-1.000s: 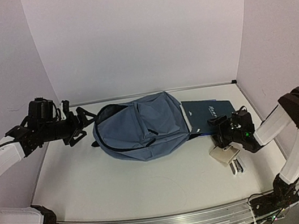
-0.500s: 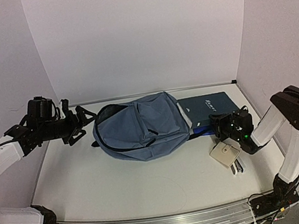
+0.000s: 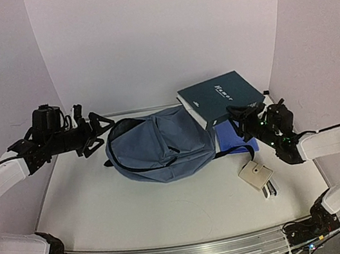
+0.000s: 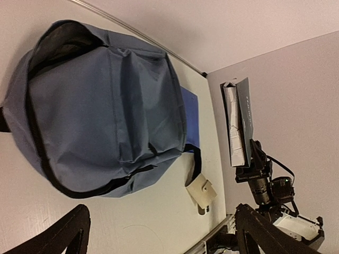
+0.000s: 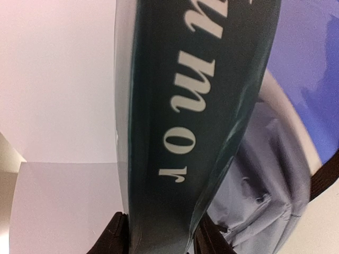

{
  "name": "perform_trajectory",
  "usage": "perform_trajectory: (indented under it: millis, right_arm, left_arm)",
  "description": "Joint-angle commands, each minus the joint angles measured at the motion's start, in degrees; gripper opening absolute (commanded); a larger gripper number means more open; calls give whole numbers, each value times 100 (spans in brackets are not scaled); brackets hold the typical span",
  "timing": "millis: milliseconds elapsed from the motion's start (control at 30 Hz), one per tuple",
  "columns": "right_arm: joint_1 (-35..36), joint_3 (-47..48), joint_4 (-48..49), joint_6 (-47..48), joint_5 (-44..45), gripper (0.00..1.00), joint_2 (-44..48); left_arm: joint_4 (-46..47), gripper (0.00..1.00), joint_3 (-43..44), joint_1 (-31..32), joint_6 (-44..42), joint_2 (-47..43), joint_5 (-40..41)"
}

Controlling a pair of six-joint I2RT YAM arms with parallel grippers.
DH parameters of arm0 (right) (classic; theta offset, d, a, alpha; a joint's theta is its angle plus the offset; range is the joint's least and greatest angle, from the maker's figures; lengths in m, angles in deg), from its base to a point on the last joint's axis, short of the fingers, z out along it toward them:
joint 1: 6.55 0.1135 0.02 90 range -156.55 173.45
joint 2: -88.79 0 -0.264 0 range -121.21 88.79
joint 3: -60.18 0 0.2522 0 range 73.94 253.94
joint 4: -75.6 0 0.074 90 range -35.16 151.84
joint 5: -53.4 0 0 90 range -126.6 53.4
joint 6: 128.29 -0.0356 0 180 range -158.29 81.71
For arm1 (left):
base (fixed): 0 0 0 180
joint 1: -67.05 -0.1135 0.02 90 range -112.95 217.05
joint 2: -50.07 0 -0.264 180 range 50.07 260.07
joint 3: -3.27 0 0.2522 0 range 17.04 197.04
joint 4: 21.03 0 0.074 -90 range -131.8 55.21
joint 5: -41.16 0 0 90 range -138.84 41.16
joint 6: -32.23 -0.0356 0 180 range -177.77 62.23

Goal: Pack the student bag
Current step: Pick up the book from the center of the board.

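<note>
Right arm stretched forward, right pincer (image 3: 240, 116) pinching a book (image 3: 220, 96) aloft at 2 o'clock of the bag (image 3: 160, 145) lying flat on the counter (image 3: 137, 204), left arm level, left pincer (image 3: 100, 131) spread at its 9 o'clock.

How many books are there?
2. A dark teal book is held up by the right gripper; a blue notebook lies flat beside the bag. More could hide inside it.
</note>
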Motion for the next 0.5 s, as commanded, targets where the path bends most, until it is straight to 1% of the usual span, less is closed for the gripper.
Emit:
perform_trajectory:
  millis: [0,167,300,467]
  right_arm:
    - [497,663,-513,338,83,33,397]
    - [1077,1182,-491,407,354,33,268]
    - [1438,1558,-352,476,451,33,29]
    - [1753,1820,-12,420,433,33,-285]
  left_arm:
    - [1511,95,339,571,265,354,-283]
    - [2443,99,728,1222,236,978,-319]
    - [2864,100,838,1398,175,1162,-327]
    - [2940,100,846,1423,257,1222,-190]
